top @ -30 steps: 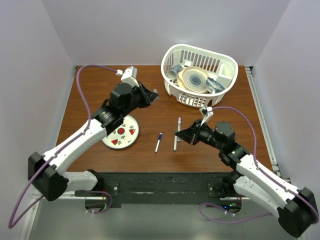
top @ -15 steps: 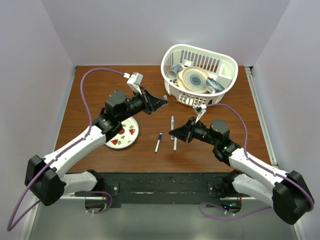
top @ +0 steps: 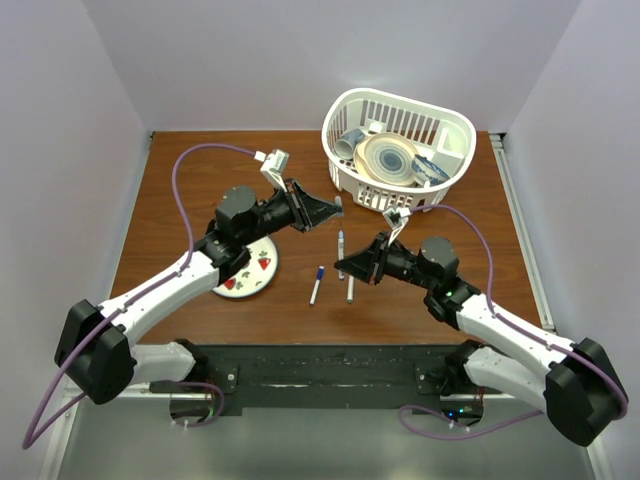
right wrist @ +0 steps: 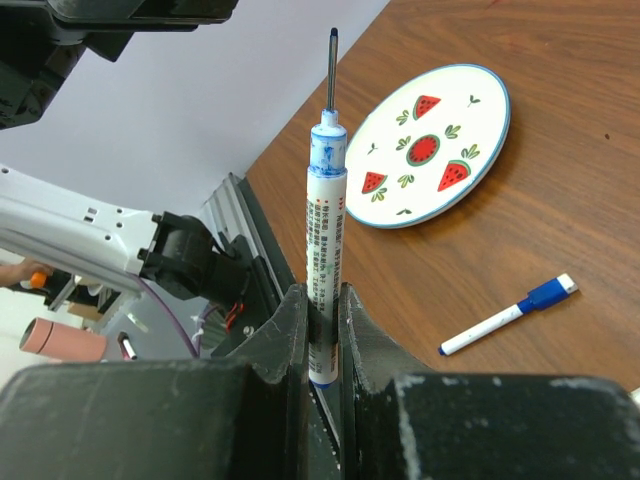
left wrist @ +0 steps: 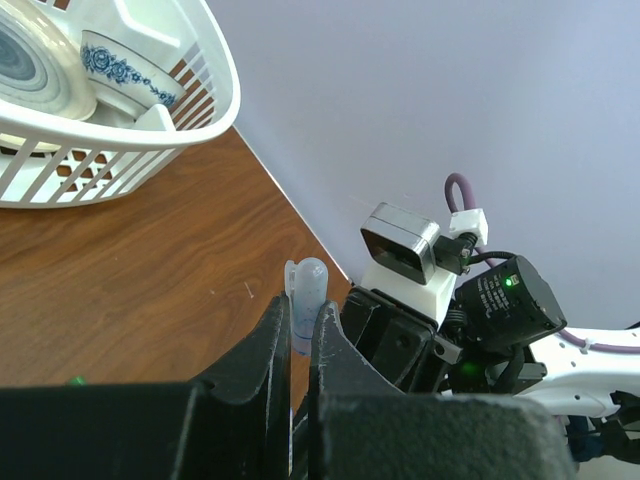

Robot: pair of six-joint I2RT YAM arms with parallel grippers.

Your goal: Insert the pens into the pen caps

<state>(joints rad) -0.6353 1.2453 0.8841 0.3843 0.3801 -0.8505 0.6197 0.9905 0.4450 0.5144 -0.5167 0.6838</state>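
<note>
My left gripper [top: 336, 209] is shut on a pale blue translucent pen cap [left wrist: 306, 292], which sticks out past its fingertips [left wrist: 268, 325]. My right gripper [top: 347, 268] is shut on a white pen [right wrist: 325, 225] with a blue collar and a bare dark tip that points up toward the left gripper. In the top view this pen [top: 341, 244] sits just below the cap with a small gap between them. A blue-capped pen [top: 316, 284] lies on the table, and another pen [top: 350, 290] lies beside it, partly under my right gripper.
A white slotted basket [top: 440, 128] with bowls and dishes stands at the back right. A watermelon-patterned plate [top: 262, 264] lies at the left, partly under my left arm. The wooden table ends in a black rail [top: 330, 360] at the near edge.
My left gripper has swung right with the cap, toward the middle of the table. My right gripper has moved left with the pen, so cap and pen tip are now close.
</note>
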